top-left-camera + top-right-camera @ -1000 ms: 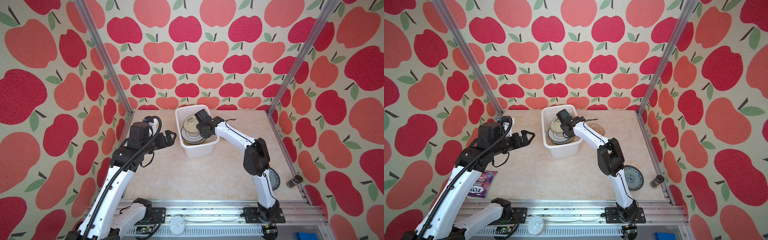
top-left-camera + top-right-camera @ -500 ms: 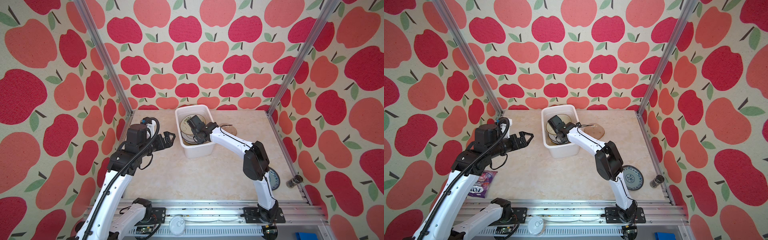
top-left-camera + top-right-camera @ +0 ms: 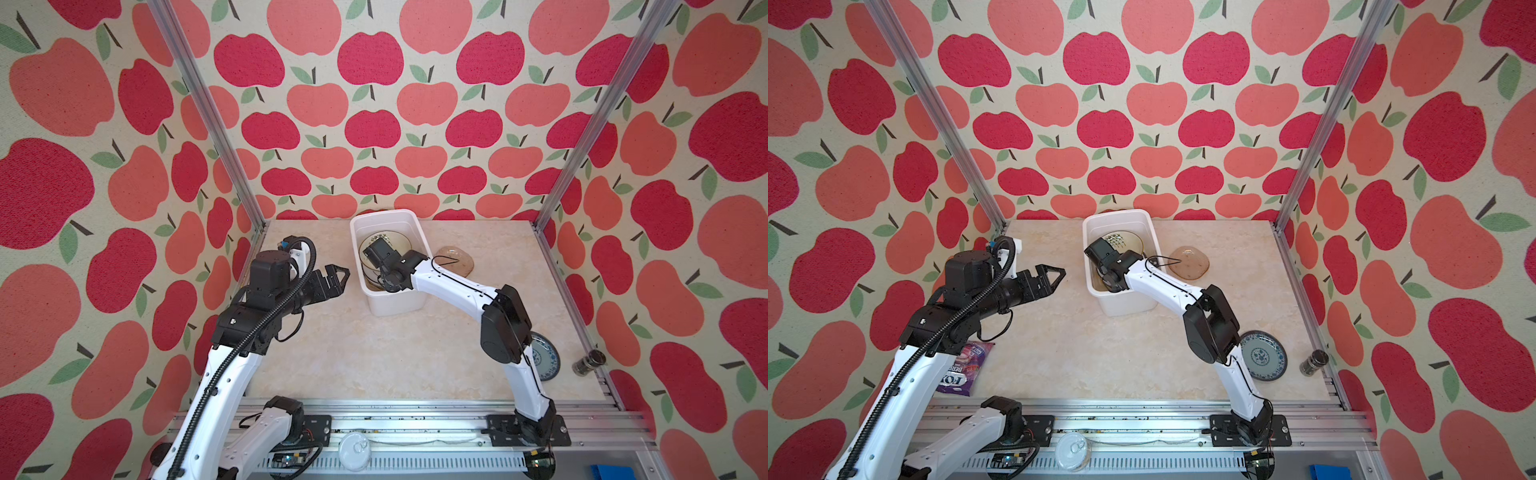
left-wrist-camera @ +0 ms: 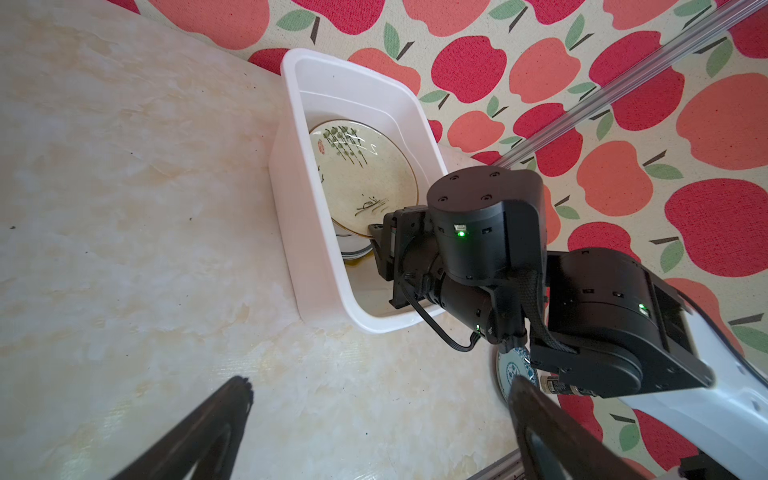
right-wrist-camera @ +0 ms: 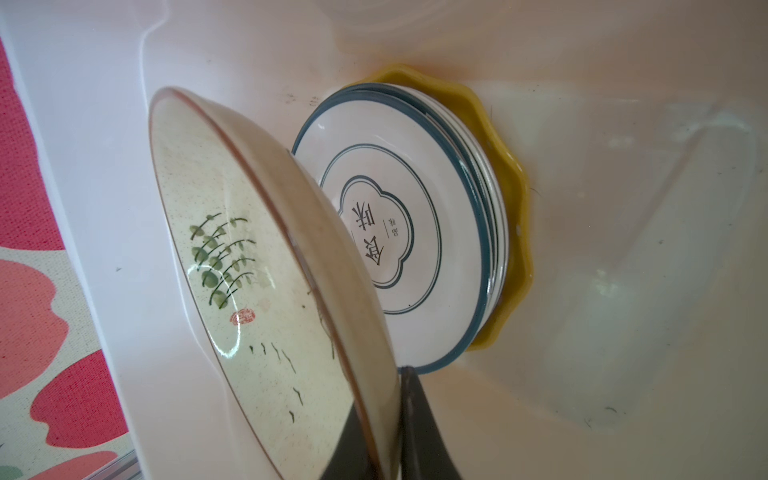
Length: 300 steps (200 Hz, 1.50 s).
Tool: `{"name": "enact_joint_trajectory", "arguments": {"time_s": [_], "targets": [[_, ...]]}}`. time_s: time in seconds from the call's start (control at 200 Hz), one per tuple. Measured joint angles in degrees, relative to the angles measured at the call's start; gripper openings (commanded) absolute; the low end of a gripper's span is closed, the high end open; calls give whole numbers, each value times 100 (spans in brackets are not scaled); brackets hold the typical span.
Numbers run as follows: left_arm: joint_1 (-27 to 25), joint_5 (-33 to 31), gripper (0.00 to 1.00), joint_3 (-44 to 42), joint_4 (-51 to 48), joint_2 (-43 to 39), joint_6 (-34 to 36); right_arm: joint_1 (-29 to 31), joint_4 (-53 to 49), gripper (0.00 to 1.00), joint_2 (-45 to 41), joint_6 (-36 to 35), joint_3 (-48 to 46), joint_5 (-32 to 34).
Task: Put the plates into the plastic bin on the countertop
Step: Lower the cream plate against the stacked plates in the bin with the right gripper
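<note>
Clamping the rim of a cream plate [image 5: 257, 266], our right gripper [image 5: 386, 419] holds it tilted inside the plastic bin [image 3: 409, 226], over a white plate [image 5: 399, 232] stacked on a yellow scalloped plate [image 5: 511, 232]. Our left gripper [image 3: 338, 284] hangs spread wide and empty above the countertop [image 3: 374, 353], left of the bin; 1 brown plate [image 3: 1188, 262] lies just beside the bin's right wall.

Bin [image 3: 395, 309] at the tabletop's [image 3: 353, 353] back — in it, the plate [image 4: 365, 178] in my right claw [image 5: 386, 419] leans over the stack [image 5: 415, 232]; a loose plate [image 3: 461, 266] lies just right of the bin, another [image 3: 1266, 357] front-right.
</note>
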Motion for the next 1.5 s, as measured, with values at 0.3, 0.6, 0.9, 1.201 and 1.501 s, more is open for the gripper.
{"name": "enact_joint_trajectory", "arguments": {"time_s": [0.3,0.6,0.9,1.201,1.501], "targets": [[7,0,99,0,-2,-4,0,-26,289,0,0,120,-455,-2],[7,-2,99,0,-4,-4,4,-50,511,0,0,140,-608,-116],[24,-2,99,-33,-2,-4,2,-66,509,11,2,140,-610,-203],[28,-2,99,-63,-4,2,2,-81,509,12,2,140,-619,-304],[55,-2,99,-170,0,2,0,-74,293,14,26,142,-632,-409]]}}
